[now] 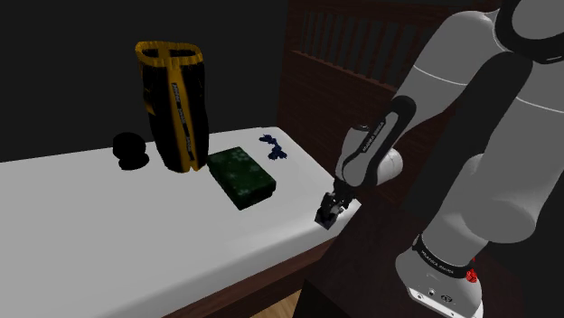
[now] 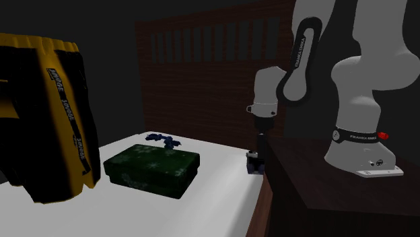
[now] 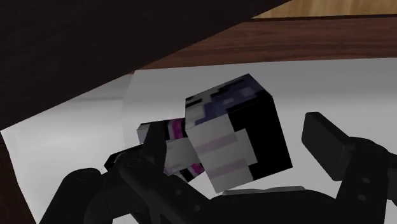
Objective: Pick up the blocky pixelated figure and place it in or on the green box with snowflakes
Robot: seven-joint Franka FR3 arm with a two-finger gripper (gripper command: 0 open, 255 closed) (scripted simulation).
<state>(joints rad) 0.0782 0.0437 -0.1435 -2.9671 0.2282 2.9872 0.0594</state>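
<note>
Presently my hand (image 1: 325, 215) stands open astride the blocky figure (image 3: 235, 133) at the edge of the bed (image 1: 108, 226). Recommend centring it before closing, then lifting clear toward the green box (image 1: 240, 173).

Black gripper (image 1: 327, 215) hangs low at the bed's (image 1: 108, 235) side edge, perhaps touching it; green box (image 1: 240, 175) lies toward the far corner.
</note>
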